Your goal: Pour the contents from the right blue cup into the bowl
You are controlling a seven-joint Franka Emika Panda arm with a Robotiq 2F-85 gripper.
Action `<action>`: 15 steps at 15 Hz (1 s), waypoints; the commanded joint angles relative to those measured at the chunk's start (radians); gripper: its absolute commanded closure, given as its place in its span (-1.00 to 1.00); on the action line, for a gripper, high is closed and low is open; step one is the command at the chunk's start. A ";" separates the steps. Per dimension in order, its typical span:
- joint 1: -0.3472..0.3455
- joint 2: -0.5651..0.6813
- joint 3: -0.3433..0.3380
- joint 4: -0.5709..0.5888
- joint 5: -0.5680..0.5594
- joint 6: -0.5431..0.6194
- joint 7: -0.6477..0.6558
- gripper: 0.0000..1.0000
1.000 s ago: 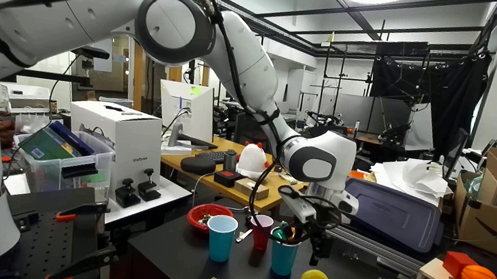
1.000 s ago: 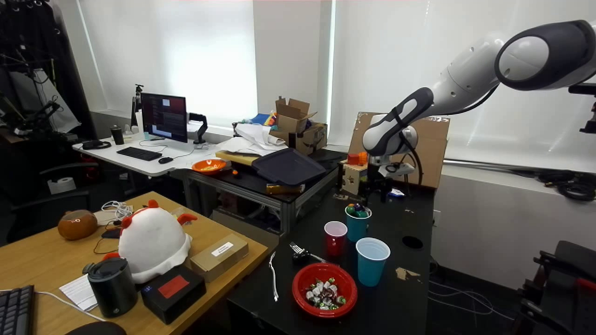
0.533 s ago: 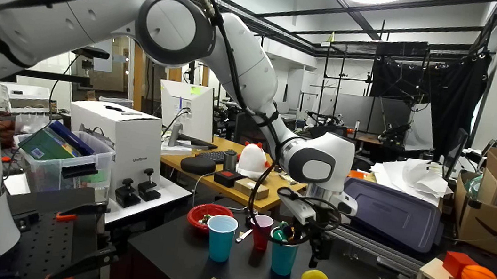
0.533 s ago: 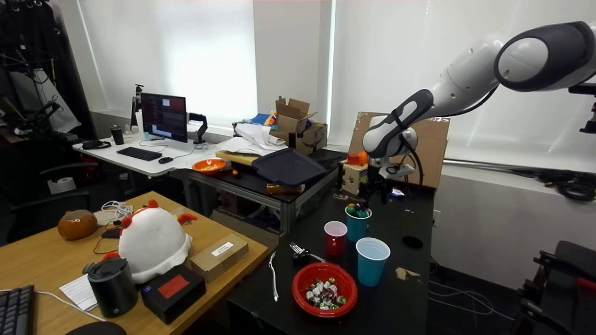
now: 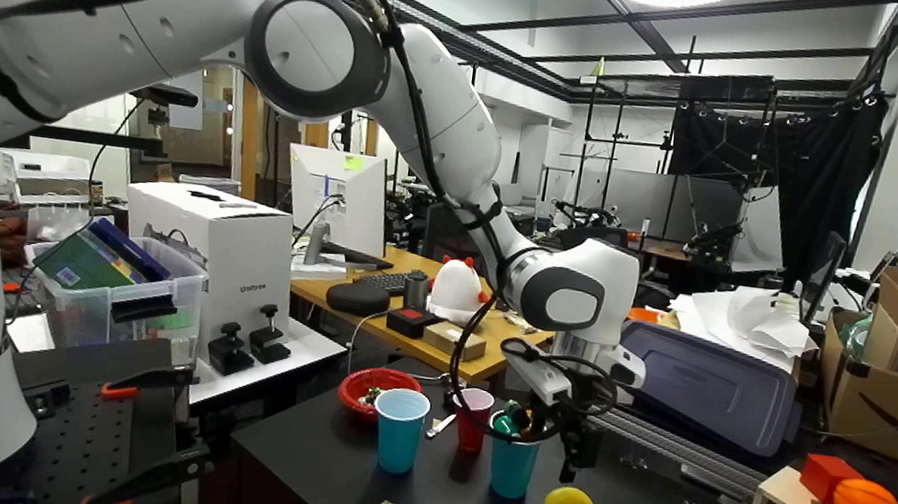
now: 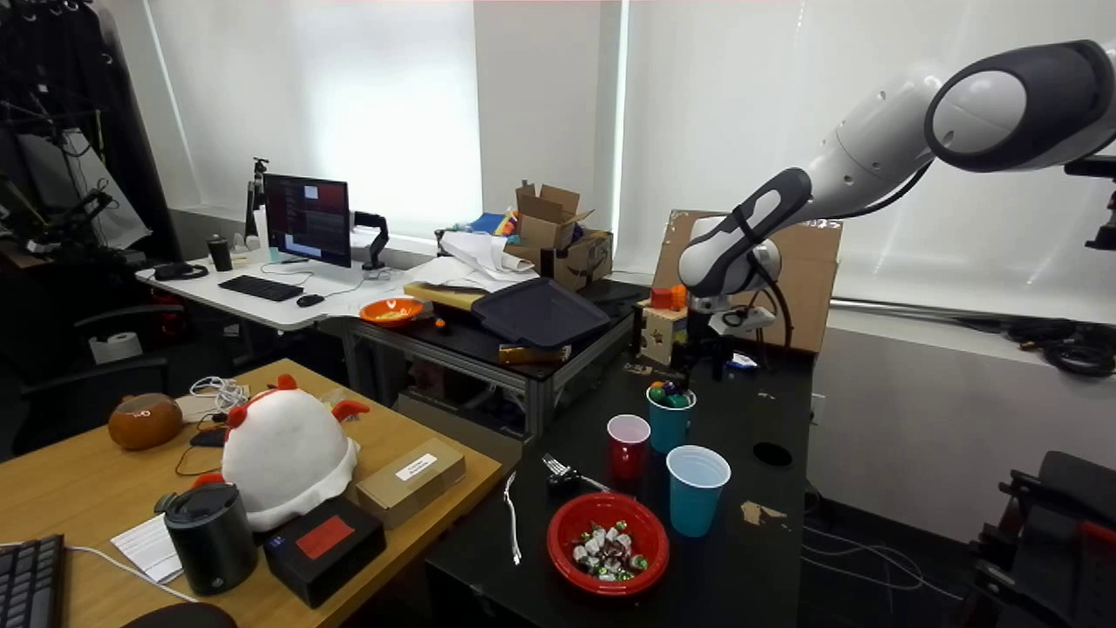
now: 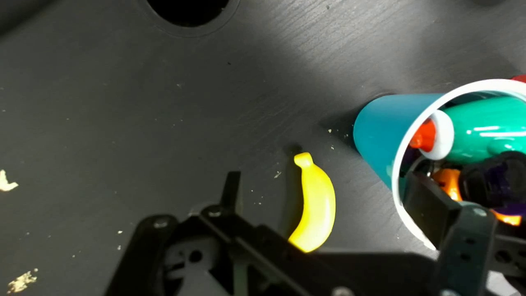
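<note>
Over the tabletop (image 7: 144, 123), little has changed in the last second: the gripper (image 7: 326, 189), spread and holding nothing, has barely shifted near the right blue cup (image 5: 512, 470), which stands upright, filled, apart from the bowl (image 6: 602, 509); the grasp seems still to come.

One ceiling light (image 5: 678, 4), ring-shaped, lit; one black curtain (image 5: 829, 170); one wooden desk (image 6: 78, 490); one white desk (image 6: 347, 295), near pale, bright window shades (image 6: 392, 122); grey lower wall (image 6: 924, 371).
</note>
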 commanded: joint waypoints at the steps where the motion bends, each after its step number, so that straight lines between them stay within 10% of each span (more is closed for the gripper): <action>1: -0.007 0.009 0.008 0.021 -0.004 0.001 -0.035 -1.00; 15: -0.052 0.001 0.074 0.013 0.001 -0.035 -0.265 -1.00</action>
